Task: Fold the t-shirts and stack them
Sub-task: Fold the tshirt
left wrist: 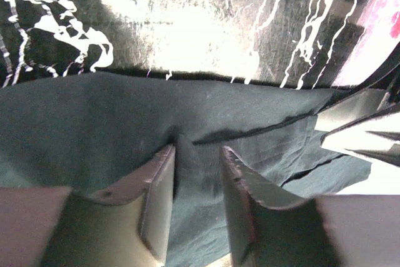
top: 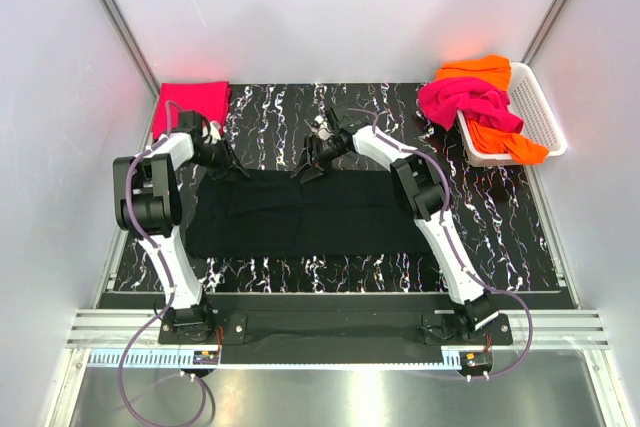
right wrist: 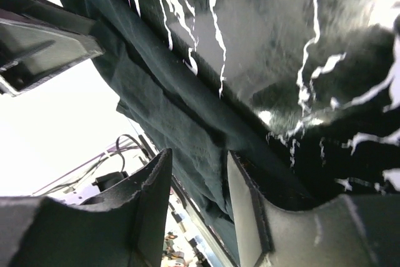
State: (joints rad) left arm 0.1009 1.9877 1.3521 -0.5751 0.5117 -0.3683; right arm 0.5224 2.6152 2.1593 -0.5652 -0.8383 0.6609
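Black marble table (top: pixel 270 112): black t-shirt (top: pixel 300 215) flat at centre, long axis L-R. Your left gripper (top: pixel 233 169) is at far-left corner, right gripper (top: pixel 308 169) mid far hem. Both jaws partly open around cloth, not yet pinching. Fold likely runs toward arm bases.

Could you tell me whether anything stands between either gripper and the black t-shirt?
Nothing visible does. The left gripper and the right gripper are both at the far edge of the black t-shirt, each with a fold of its cloth between its fingers.
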